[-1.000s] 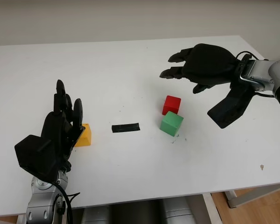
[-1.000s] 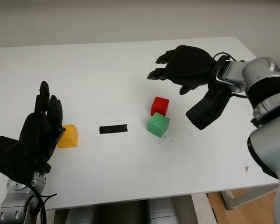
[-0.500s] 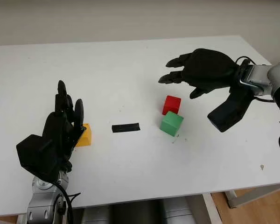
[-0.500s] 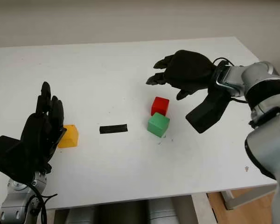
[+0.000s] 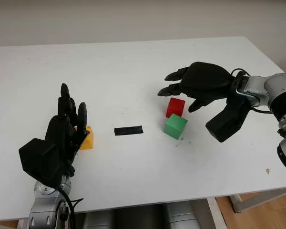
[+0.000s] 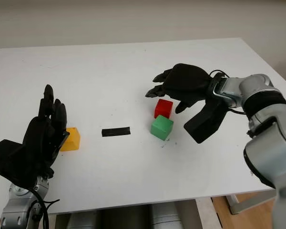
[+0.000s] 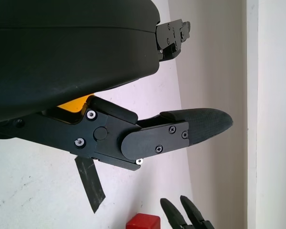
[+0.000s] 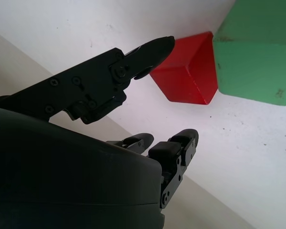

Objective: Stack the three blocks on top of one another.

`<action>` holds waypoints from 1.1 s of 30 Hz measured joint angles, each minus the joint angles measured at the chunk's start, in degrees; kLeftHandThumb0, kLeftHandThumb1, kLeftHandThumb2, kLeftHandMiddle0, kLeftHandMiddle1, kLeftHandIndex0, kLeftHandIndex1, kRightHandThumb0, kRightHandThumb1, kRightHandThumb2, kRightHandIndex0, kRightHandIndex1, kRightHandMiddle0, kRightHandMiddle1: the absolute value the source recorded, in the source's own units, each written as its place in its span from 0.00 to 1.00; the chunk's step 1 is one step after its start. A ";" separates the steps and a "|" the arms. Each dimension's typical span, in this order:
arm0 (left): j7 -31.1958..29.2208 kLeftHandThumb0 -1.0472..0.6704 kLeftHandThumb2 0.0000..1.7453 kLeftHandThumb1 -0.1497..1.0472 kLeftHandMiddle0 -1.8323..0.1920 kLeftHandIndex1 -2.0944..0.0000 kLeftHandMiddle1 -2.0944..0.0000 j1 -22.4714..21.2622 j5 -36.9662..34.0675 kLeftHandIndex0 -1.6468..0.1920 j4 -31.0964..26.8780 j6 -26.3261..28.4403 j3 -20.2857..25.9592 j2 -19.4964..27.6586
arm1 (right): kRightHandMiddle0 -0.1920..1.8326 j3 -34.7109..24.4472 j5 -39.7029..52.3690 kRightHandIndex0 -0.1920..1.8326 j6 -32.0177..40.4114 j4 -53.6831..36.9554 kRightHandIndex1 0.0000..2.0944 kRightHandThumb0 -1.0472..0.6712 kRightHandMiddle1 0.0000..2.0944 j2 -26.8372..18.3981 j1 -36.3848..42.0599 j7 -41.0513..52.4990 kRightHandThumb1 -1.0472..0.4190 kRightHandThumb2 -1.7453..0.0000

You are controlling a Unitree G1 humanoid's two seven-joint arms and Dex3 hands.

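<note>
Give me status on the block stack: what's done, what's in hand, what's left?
Done: nothing stacked. The red block, green block and yellow block all sit on the table.
In hand: nothing. The right robot hand is open, just above the red block. The left robot hand is open beside the yellow block.
Left: every grasp and both placements.

We've got a plain white surface (image 5: pixel 133 62) here, a bit scuffed with small dark specks, pushed up against a bare off-white wall (image 5: pixel 133 19). At the bottom right corner there's wooden floor (image 5: pixel 271 210) showing, plus a grey leg (image 5: pixel 250 200) of the surface. Lighting's soft and even, shadows pretty faint.
</note>
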 measured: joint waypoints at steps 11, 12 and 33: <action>-0.03 0.18 0.34 1.00 1.00 1.00 1.00 0.48 -0.22 1.00 -0.18 -0.27 0.03 0.00 | 0.33 1.81 -0.76 0.30 2.31 0.85 0.02 0.34 0.03 0.91 0.24 0.44 0.13 0.96; 0.01 0.18 0.34 1.00 1.00 1.00 1.00 0.60 -0.26 1.00 -0.22 -0.25 0.06 0.00 | 0.33 1.90 -0.77 0.30 2.66 0.92 0.02 0.33 0.03 1.02 0.32 0.49 0.13 0.96; 0.16 0.19 0.33 1.00 1.00 1.00 1.00 2.47 -0.89 1.00 -2.87 0.42 0.25 0.00 | 0.40 2.28 -0.61 0.32 4.93 2.68 0.03 0.37 0.06 2.23 2.45 -2.63 0.10 0.97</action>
